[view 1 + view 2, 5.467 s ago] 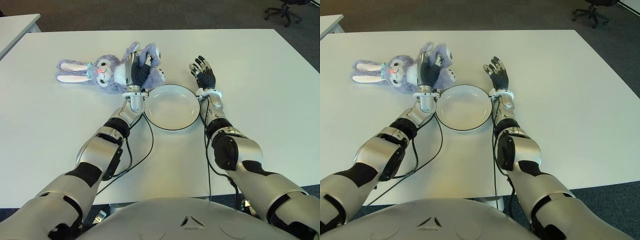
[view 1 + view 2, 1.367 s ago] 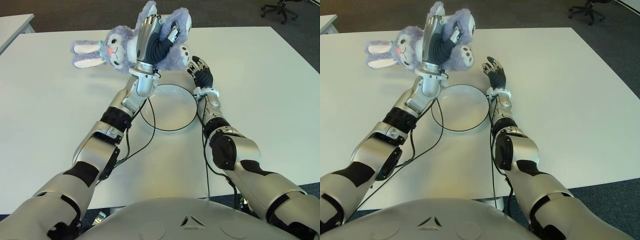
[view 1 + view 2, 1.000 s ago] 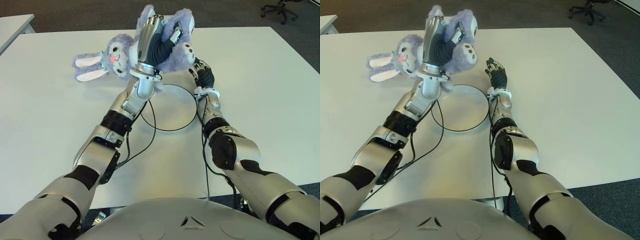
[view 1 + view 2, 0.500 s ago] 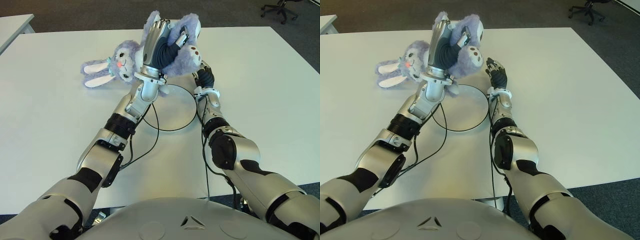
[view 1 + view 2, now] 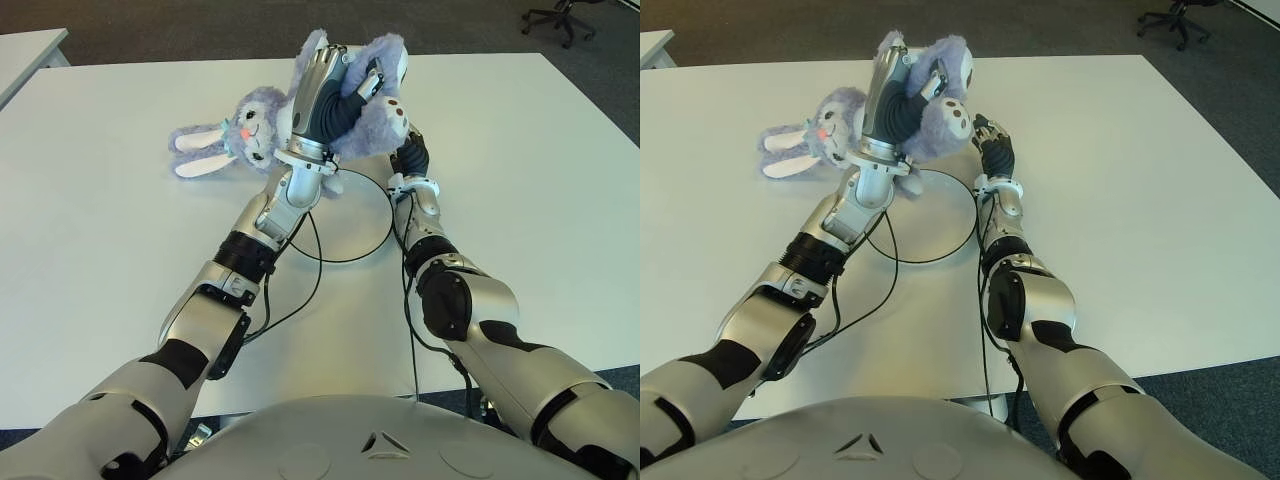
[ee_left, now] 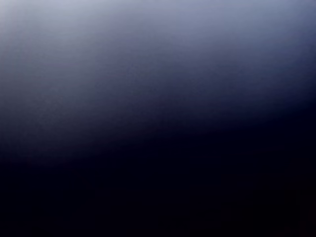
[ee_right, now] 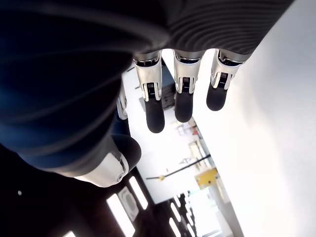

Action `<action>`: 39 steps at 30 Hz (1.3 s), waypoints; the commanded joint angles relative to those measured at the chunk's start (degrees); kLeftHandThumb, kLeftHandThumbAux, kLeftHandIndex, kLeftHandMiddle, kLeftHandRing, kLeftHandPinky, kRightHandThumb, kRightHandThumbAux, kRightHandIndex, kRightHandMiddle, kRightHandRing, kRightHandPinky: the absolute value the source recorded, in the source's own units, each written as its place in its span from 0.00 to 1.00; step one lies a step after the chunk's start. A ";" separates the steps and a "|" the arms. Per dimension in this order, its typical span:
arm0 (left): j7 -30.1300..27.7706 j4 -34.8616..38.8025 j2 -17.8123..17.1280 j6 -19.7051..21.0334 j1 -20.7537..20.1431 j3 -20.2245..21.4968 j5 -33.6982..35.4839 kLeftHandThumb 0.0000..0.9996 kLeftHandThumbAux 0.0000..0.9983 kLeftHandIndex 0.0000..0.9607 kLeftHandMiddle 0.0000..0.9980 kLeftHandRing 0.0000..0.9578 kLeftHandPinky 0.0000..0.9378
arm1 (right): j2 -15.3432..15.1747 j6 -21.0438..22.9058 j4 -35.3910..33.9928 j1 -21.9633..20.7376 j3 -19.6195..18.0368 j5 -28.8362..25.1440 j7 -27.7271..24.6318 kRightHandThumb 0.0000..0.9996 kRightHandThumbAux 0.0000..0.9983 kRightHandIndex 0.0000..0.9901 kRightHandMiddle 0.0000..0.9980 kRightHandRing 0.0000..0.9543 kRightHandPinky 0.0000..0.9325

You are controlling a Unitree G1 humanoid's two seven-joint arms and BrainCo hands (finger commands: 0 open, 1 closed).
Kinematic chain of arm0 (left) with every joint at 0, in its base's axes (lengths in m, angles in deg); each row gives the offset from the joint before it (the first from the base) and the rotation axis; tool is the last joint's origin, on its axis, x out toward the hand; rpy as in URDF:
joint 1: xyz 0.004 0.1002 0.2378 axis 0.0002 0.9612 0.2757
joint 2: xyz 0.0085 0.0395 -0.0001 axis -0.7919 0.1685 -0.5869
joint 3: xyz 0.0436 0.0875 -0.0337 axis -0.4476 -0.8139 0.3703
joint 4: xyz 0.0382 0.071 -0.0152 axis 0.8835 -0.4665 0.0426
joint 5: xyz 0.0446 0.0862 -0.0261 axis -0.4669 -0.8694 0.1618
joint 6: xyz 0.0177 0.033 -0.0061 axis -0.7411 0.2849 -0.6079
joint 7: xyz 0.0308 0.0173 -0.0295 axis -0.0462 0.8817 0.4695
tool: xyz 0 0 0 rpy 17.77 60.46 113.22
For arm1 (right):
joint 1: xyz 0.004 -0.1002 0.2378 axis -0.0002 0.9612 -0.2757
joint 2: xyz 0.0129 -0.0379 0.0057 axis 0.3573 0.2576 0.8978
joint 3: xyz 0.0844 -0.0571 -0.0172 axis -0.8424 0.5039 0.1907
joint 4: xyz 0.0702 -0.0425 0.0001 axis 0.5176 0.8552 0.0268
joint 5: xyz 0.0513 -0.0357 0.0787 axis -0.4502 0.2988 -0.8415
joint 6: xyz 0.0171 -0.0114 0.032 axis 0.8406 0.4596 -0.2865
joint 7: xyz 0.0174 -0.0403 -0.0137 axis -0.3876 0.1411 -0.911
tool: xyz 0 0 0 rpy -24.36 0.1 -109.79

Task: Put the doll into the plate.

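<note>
My left hand (image 5: 330,95) grips the doll (image 5: 262,125) by its body, raised over the plate's (image 5: 372,236) far rim. My right hand (image 5: 411,157) shows just beside the plate's right edge, fingers (image 7: 154,109) loosely spread, holding nothing.

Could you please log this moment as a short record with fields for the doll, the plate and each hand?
doll: purple bunny, lifted off the table, over the plate's far rim
plate: white, dark rim, on the table, nothing in it
left hand: fingers closed around the doll's body, raised above the plate's far left rim
right hand: idle, open, just right of the plate
task state: doll not yet in the plate
</note>
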 commanded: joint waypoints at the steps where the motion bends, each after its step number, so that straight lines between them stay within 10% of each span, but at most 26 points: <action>1: 0.40 -0.39 0.16 -0.18 0.18 -0.26 -0.46 0.82 0.65 0.82 0.86 0.89 0.90 | 1.84 1.77 3.20 5.86 0.41 0.38 1.34 0.71 0.72 0.42 0.19 0.12 0.11; 39: -0.10 1.11 2.39 0.04 1.19 -1.07 0.34 0.75 0.65 0.79 0.83 0.87 0.89 | 2.16 3.16 3.44 5.35 -0.51 -1.02 0.31 0.71 0.72 0.42 0.20 0.14 0.12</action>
